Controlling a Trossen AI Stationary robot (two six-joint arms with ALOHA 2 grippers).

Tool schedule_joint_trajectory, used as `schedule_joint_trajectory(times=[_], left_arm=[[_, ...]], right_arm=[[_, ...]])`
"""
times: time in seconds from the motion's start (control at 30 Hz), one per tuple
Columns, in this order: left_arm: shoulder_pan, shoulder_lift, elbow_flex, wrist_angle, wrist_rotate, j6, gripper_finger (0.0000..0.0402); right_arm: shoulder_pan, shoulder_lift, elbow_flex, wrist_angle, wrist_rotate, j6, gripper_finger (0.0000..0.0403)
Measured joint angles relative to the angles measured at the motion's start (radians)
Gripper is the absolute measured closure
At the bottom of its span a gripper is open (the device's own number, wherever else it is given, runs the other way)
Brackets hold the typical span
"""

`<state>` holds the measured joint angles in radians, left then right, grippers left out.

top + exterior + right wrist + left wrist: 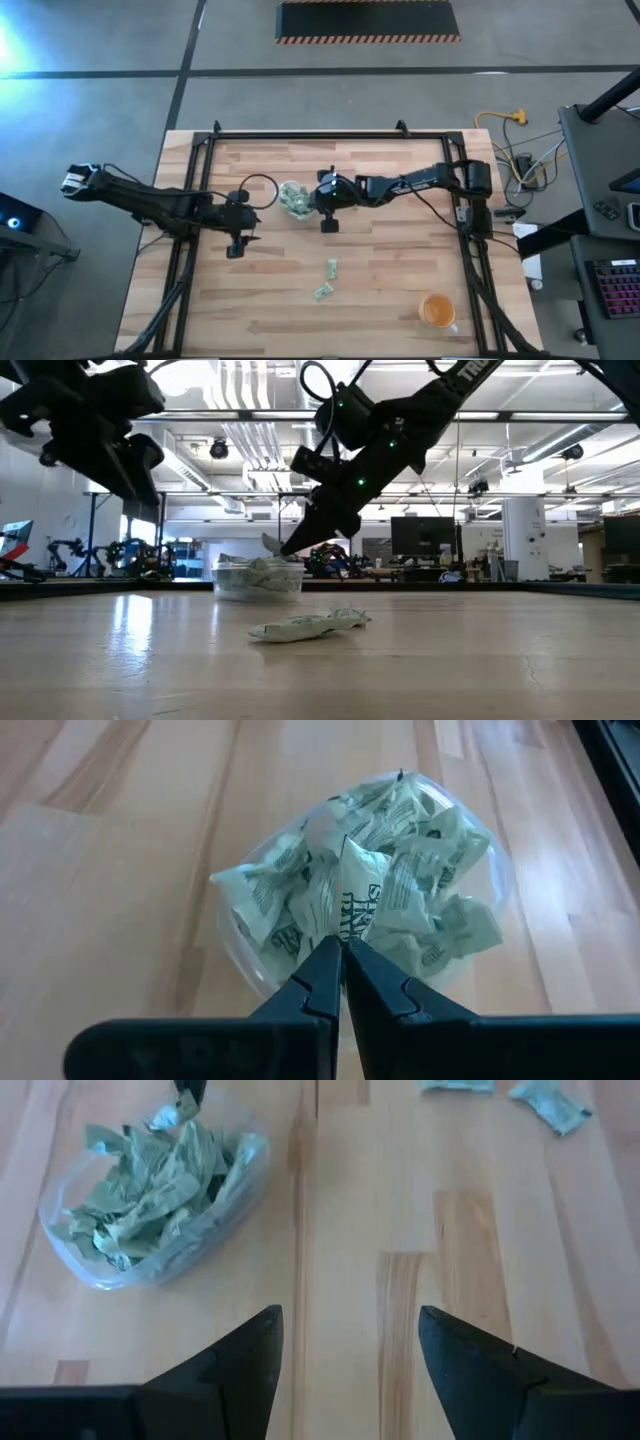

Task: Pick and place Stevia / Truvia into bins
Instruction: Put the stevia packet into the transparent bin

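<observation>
The clear tub (293,197) stands mid-table, heaped with pale green and white Stevia packets (400,870); it also shows in the low view (258,580) and the left wrist view (150,1190). My right gripper (343,952) hangs just over the tub's right side (318,195), shut on one packet. Two more packets (331,267) (321,292) lie flat on the wood nearer the table's near edge, one crumpled in the low view (310,625). My left gripper (350,1340) hovers open to the left of the tub (238,218), touching nothing. My right gripper pinches one Stevia packet (355,905) by its edge between the two fingertips, slanting down from the table's right side. The packet sticks out beyond the tips (270,544), lifted clear, just above the heap in the tub.
An orange cup with a handle (437,310) stands near the table's near right corner. Black frame rails run along the table's far edge (310,135) and both sides. Bare wood lies between the tub and the loose packets.
</observation>
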<state>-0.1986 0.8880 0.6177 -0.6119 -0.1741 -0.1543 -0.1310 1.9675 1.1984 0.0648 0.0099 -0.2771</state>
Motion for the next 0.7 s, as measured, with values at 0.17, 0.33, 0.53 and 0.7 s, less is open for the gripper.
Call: schedule_joint_trajectory(times=[0.17,0.33,0.53,0.7], left_arm=[[0.000,-0.037,-0.034,-0.001,0.000,0.000,0.0185],[0.000,-0.054,-0.048,0.003,0.000,0.002,0.0185],[0.000,-0.057,-0.043,0.014,0.000,-0.022,0.0185],[0.000,-0.053,-0.042,0.035,0.000,-0.023,0.0185]], right_arm=[[-0.001,-0.001,0.005,-0.008,-0.011,0.012,0.0394],[0.000,-0.001,0.004,-0.009,-0.012,0.015,0.0394],[0.002,-0.001,0.002,-0.024,-0.020,0.055,0.0390],[0.002,-0.001,-0.002,-0.039,-0.020,0.056,0.0355]])
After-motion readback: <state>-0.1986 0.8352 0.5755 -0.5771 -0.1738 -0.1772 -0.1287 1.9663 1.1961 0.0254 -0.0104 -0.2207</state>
